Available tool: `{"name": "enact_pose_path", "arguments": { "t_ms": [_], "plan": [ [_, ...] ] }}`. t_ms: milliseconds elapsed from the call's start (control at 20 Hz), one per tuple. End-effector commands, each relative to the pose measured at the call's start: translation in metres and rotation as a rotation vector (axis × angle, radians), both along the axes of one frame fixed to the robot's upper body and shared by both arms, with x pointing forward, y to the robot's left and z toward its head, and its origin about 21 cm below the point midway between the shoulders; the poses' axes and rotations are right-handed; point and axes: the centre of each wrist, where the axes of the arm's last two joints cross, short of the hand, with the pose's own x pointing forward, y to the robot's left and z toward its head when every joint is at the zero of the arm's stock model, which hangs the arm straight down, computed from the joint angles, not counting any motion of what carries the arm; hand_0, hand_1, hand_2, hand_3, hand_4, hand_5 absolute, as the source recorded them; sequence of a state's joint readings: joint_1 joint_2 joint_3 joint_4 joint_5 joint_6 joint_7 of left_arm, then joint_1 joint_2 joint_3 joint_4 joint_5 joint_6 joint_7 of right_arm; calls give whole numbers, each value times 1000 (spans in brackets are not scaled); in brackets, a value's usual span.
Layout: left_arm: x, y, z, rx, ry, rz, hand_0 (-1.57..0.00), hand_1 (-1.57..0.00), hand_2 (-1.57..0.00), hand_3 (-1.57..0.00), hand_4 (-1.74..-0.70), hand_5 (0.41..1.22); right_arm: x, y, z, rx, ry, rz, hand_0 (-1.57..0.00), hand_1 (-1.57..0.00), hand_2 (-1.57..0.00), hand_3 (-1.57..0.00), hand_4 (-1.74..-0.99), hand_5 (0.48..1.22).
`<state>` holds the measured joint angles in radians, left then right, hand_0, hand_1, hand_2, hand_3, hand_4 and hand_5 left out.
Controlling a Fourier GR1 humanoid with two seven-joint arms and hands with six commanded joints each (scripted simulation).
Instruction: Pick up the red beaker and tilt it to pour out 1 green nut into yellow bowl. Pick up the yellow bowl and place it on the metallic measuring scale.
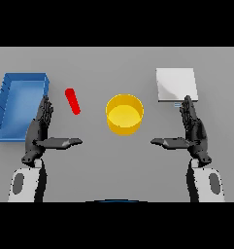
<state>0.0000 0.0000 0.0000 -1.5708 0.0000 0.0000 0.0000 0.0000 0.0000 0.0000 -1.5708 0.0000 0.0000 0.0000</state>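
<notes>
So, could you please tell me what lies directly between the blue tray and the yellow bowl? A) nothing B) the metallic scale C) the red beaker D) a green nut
C: the red beaker lies tilted on the table between the blue tray and the yellow bowl.

A matt, smooth finish is shown by the grey tabletop point(118, 63). The measuring scale point(175, 84) is rendered pale and metallic. A plain plastic look is given by the yellow bowl point(124, 114), red beaker point(73, 101) and blue tray point(3, 104).
</notes>
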Motion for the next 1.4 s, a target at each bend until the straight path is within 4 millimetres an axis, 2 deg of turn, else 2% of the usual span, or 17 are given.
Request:
{"name": "enact_pose_path", "arguments": {
  "t_ms": [0,250,300,400,500,650,850,1000,1100,1350],
  "plan": [
    [0,0,0,0,-1,1,1,1,1,1,-1141,660,0,0,0,1,-1,-1,1,1,1,1,-1071,578],
    [-3,4,-2,1,3,4,1,1,1,1,-1141,660,-2,3,-2,-1,1,-4,1,1,1,1,-1071,578],
    [-13,3,5,74,-44,-37,1,1,1,1,-1141,660,-5,-1,5,-156,-84,2,1,1,1,1,-1071,578],
    [-31,1,13,153,-70,-82,1,1,1,1,-1144,660,-20,5,9,-291,-160,23,1,1,1,1,-1066,576],
    [-31,-3,23,189,-54,-93,1,1,1,1,-1138,660,-23,9,13,-339,-165,25,1,1,1,1,-1071,581],
    [-34,3,23,203,-15,-100,1,1,1,1,-1139,652,-24,9,16,-316,-153,52,1,1,1,1,-1118,600],
    [-17,-4,17,207,28,-119,1,1,1,1,-1137,647,-23,9,14,-284,-149,78,1,1,1,1,-1180,627],
    [8,-2,7,206,69,-114,1,1,1,1,-1169,648,-23,7,14,-260,-148,87,1,1,1,1,-1209,627],
    [23,1,1,216,70,-118,1,1,1,1,-1178,648,-22,2,18,-252,-159,85,1,1,1,1,-1219,626],
    [57,-8,-7,231,49,-148,1,1,1,1,-1183,637,-23,5,17,-244,-162,101,1,1,1,1,-1227,625]
  ]
}}
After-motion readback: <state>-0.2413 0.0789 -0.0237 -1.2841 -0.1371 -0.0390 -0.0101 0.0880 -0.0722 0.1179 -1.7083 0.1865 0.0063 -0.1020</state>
